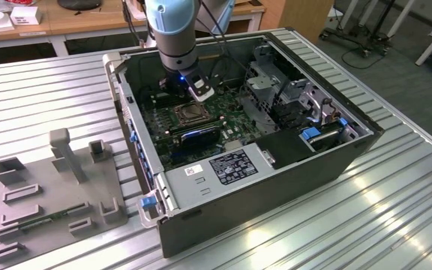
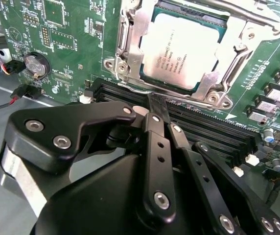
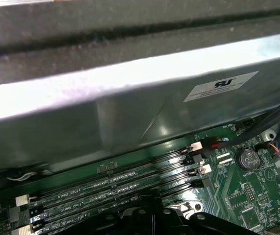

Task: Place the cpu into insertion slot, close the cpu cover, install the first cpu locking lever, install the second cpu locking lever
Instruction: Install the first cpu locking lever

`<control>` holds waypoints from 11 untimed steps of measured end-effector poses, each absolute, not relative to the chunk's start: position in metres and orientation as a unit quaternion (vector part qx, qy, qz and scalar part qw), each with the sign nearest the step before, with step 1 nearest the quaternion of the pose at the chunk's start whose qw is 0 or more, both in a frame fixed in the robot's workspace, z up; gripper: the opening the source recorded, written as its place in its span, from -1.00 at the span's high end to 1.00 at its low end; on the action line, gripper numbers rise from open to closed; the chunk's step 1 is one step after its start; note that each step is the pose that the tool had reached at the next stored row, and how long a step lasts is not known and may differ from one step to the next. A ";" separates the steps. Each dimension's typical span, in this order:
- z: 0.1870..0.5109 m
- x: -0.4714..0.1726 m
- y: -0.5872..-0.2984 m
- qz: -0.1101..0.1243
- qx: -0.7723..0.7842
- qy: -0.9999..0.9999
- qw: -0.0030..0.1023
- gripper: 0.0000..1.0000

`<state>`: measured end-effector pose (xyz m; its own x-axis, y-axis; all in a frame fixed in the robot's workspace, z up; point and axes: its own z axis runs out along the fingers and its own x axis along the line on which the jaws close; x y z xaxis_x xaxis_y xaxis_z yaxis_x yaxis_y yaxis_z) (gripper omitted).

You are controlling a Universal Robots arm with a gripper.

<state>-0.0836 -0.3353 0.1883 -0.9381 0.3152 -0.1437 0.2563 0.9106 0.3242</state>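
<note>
The cpu [image 2: 181, 49] lies flat in the insertion slot [image 1: 189, 114] on the green motherboard [image 2: 71, 29]. The silver cpu cover [image 2: 130, 34] is folded down around its edges. A thin metal lever rod [image 2: 130, 89] runs along the socket side that faces the black memory slots [image 2: 213, 132]. My gripper [image 2: 154, 103] has its black fingers together, and the tips sit at that rod by the socket's edge. In the exterior view the gripper [image 1: 193, 90] hangs inside the open computer case, just behind the socket.
The case's metal wall [image 3: 130, 98] stands close beside the memory slots [image 3: 105, 183]. A drive cage [image 1: 276, 90] and the power supply box [image 1: 224, 169] crowd the case's other sides. A coin battery [image 2: 35, 65] and red-black cables [image 2: 3, 103] lie nearby. A grey parts fixture [image 1: 58, 191] sits at the exterior view's left.
</note>
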 end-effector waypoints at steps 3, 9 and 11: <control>0.187 -0.084 -0.335 0.152 0.147 0.973 0.097 0.79; 0.184 -0.084 -0.335 0.152 0.147 0.973 0.097 0.79; 0.183 -0.084 -0.336 0.152 0.147 0.973 0.097 0.79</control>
<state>-0.0838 -0.3356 0.1833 -0.9379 0.3157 -0.1435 0.2570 0.9106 0.3236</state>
